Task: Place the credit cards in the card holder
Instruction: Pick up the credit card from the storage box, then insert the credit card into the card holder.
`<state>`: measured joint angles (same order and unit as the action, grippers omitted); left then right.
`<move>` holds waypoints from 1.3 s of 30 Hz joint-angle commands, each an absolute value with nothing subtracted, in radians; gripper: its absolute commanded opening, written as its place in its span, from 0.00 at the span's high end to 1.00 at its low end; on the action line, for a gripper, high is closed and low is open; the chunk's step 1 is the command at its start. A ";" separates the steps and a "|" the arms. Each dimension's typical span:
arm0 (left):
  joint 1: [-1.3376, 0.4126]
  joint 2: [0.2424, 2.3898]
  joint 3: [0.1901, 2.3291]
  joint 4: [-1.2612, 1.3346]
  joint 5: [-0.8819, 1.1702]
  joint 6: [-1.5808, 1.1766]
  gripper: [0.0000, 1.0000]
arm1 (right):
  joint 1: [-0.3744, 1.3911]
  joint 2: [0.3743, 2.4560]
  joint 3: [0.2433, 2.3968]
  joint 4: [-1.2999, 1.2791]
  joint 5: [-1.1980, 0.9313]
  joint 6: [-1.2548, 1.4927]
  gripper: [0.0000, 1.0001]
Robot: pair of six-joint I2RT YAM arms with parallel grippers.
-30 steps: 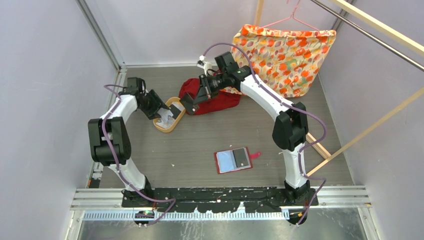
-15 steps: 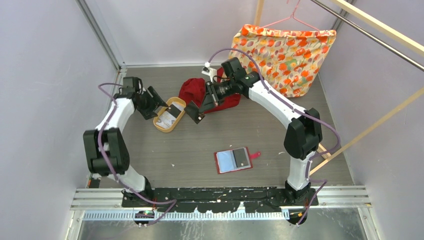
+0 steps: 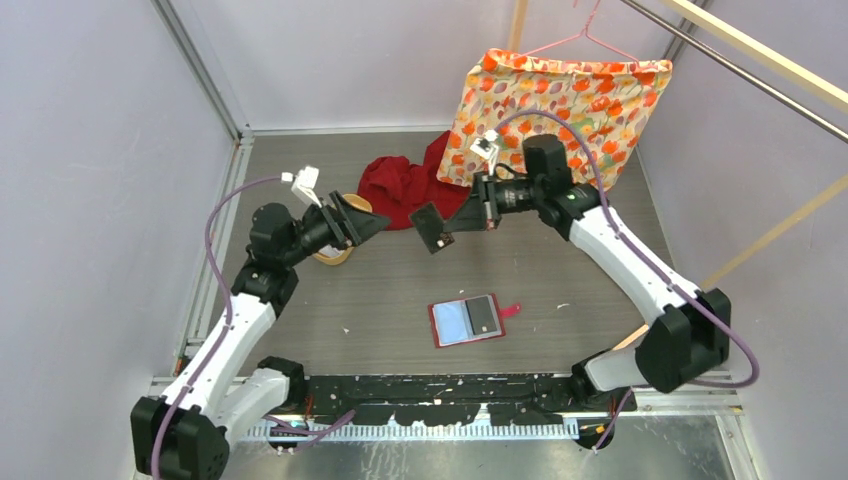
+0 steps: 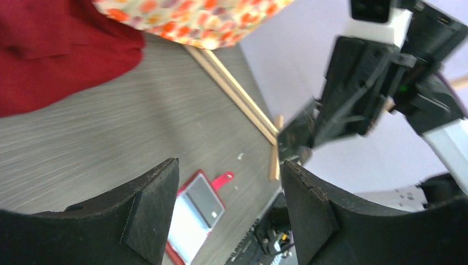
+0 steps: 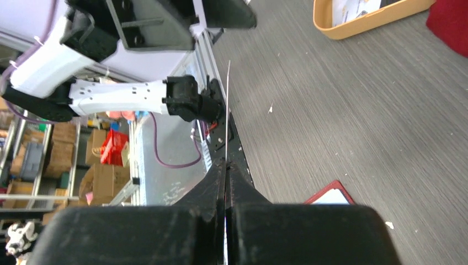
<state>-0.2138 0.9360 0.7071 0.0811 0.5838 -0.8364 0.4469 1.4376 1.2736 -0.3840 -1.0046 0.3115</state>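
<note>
The card holder [image 3: 466, 320] lies open on the floor near the front, red with a pale window pocket and a dark pocket. It also shows in the left wrist view [image 4: 196, 208] and its corner in the right wrist view [image 5: 331, 196]. My right gripper [image 3: 446, 226] is shut on a dark credit card [image 3: 428, 228], held in the air behind the holder; the card shows edge-on in the right wrist view [image 5: 227, 105]. My left gripper [image 3: 374, 222] is open and empty, raised over the tan tray [image 3: 332, 257]. More credit cards [image 5: 353, 6] lie in that tray.
A large red cloth [image 3: 400, 183] lies at the back. A flowered fabric [image 3: 560, 100] hangs on a hanger at the back right. Wooden slats [image 3: 640, 292] run along the right side. The two grippers face each other closely.
My left gripper lifted off the tray and swung up and right, open. My right gripper carried the dark card away from the tray and red cloth, to the right and nearer.
</note>
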 commanded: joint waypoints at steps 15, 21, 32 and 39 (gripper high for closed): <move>-0.559 1.152 0.693 0.763 0.562 -1.024 0.34 | 0.273 1.276 1.064 0.056 -1.186 0.599 0.99; -0.581 1.190 0.714 0.768 0.522 -1.033 0.44 | 0.272 1.289 1.053 0.088 -1.204 0.622 0.99; -0.581 1.249 0.733 0.843 0.526 -1.084 0.85 | 0.271 1.294 1.041 0.103 -1.219 0.629 0.99; -0.580 1.259 0.738 0.768 0.566 -1.055 1.00 | 0.271 1.291 1.065 -0.081 -1.251 0.429 0.62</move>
<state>-0.5770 1.2659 0.7094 0.7757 0.5449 -1.0878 0.2642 1.3155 1.0370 0.0483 -1.2037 0.5991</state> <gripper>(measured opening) 0.015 0.170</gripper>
